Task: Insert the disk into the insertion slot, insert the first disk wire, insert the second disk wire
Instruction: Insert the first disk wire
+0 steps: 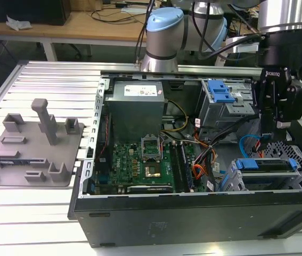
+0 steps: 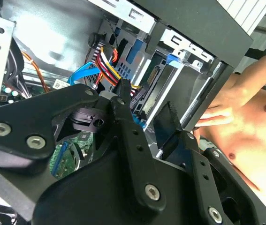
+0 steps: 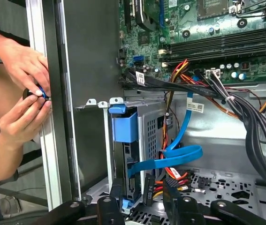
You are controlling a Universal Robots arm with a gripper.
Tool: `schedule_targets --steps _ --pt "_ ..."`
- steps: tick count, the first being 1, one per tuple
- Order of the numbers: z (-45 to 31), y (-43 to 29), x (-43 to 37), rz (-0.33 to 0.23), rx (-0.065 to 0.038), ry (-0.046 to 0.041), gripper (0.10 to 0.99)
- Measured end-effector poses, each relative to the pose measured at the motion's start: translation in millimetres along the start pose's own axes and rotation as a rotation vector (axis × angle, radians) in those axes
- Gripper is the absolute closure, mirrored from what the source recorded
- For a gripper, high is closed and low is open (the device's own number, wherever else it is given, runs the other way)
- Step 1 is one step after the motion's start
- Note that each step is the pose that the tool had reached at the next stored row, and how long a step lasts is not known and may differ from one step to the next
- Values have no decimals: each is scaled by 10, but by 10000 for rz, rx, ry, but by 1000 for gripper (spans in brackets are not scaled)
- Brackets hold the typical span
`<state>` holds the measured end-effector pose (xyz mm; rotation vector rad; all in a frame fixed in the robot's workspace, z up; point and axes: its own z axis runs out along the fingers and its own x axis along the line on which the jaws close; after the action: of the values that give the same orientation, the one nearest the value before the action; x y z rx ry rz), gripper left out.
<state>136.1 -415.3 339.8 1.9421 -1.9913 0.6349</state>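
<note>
The disk [image 1: 262, 164] lies inside the insertion slot [image 1: 295, 156], its blue carrier [image 3: 123, 126] at the cage mouth. The first disk wire [image 3: 182, 154] loops beside the cage [image 3: 151, 136] and runs to the disk's rear edge; I cannot tell whether its plug is seated. The second disk wire [image 2: 107, 61], a red, yellow and black bundle, ends in a dark plug at one fingertip [image 2: 121, 96]. My gripper [image 1: 272, 130] hangs just above the cage, open, with the wire ends below its spread fingers [image 3: 108, 206]. In the second wrist view my gripper [image 2: 146, 101] holds nothing.
A person's hands [image 3: 22, 93] hold a small blue part just outside the case wall [image 3: 90, 70]. A blue flat cable [image 1: 198, 170], black cable bundles [image 3: 245, 117] and the motherboard [image 1: 140, 160] crowd the case. The taller bay with the blue latch [image 1: 220, 90] stands behind. A grey fixture [image 1: 33, 144] lies on the exterior view's left.
</note>
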Motion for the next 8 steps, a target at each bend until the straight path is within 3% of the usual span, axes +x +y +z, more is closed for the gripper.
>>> schedule_targets --steps 3,4,8 --pt "18 1 -12 -1 23 76 616" --pt "19 2 -20 -10 30 138 616" --pt "16 2 -27 -27 40 177 616"
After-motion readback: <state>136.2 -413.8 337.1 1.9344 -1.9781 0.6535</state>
